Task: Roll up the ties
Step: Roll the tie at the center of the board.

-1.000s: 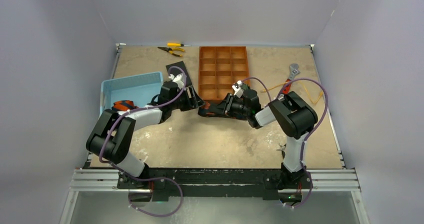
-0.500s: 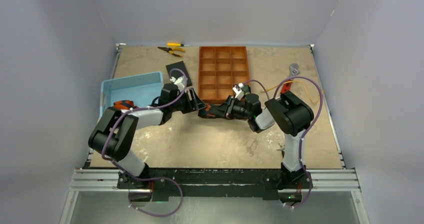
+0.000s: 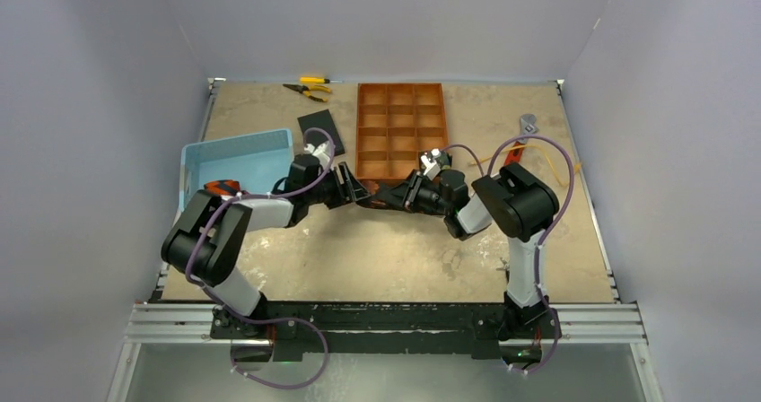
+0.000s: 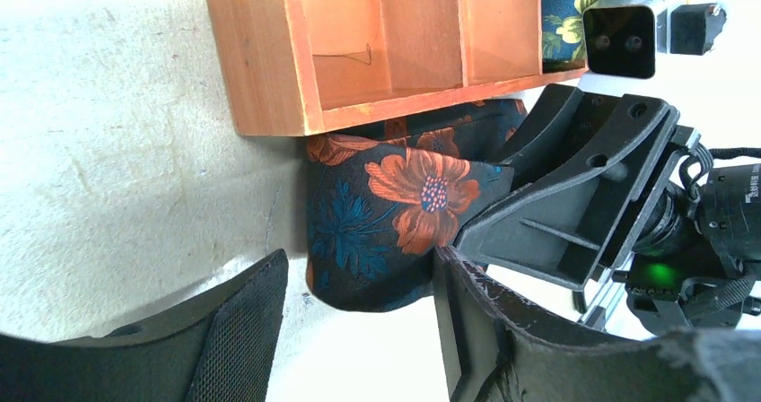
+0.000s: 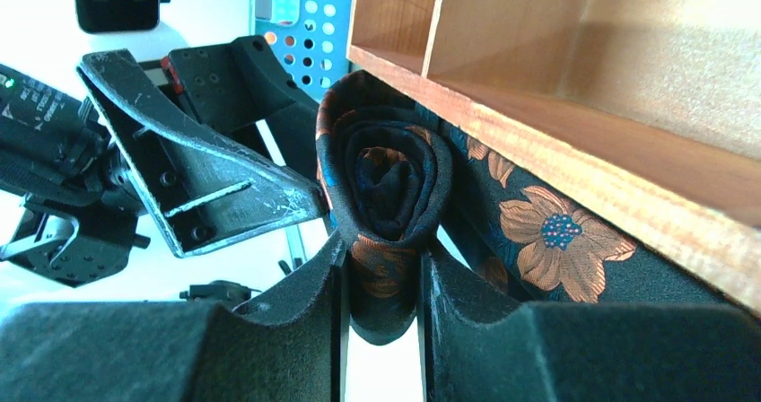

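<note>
The rolled navy fabric tie with orange flowers (image 5: pixel 386 173) lies against the near wall of the orange-brown wooden compartment tray (image 5: pixel 556 124), its loose length running along that wall. The right gripper (image 5: pixel 381 267) pinches the roll's lower edge. The left gripper (image 4: pixel 359 263) stands open around the roll, gripping nothing. The risk: a slipping pinch could let the coil spring loose, or the tail could snag on the tray.

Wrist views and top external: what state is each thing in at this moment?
floral tie: mostly coiled, tail loose along the tray.
right tool: shut on the coil.
left tool: open, a finger on either side of the coil, not gripping.
wooden tray: upright, near-left compartments empty.
pliers: lying flat at the far edge.
</note>
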You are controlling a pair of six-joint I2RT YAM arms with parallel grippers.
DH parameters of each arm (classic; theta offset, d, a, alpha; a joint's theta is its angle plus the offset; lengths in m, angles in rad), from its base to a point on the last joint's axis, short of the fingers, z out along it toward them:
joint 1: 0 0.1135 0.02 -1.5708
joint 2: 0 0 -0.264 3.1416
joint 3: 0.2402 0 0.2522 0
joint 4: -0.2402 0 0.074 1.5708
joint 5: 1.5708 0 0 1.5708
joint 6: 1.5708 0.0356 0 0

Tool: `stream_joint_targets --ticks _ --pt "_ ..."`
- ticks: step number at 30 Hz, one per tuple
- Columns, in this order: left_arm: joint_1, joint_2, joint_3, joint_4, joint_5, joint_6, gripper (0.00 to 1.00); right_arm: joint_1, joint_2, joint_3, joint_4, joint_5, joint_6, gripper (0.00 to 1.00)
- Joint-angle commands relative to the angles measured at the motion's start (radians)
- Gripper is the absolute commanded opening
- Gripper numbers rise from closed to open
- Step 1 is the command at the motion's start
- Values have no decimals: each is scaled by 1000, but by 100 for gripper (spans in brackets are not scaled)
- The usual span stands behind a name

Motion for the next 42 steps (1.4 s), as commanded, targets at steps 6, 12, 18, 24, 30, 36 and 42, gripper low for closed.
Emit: stream_joint_targets --ticks 6,12,18,24,30,36,42 --pt "7 -126 24 -148 -125 92 58 -16 -78 1 -167 139 -20 51" --pt "7 -149 64 -221 -142 142 58 -16 -192 18 -438 229 -136 63" --pt "7 -156 86 -258 -142 162 58 -16 -314 13 -597 300 -219 64" --pt "7 -167 104 -261 -140 175 59 -9 -453 -18 -680 342 -299 63" --pt "7 -95 113 -195 -16 139 69 34 -415 44 -673 279 -341 44" --pt "8 -64 106 -167 6 100 84 103 -417 126 -765 374 -386 36" --pt "10 -44 104 -139 10 89 84 148 -515 144 -830 489 -430 33"
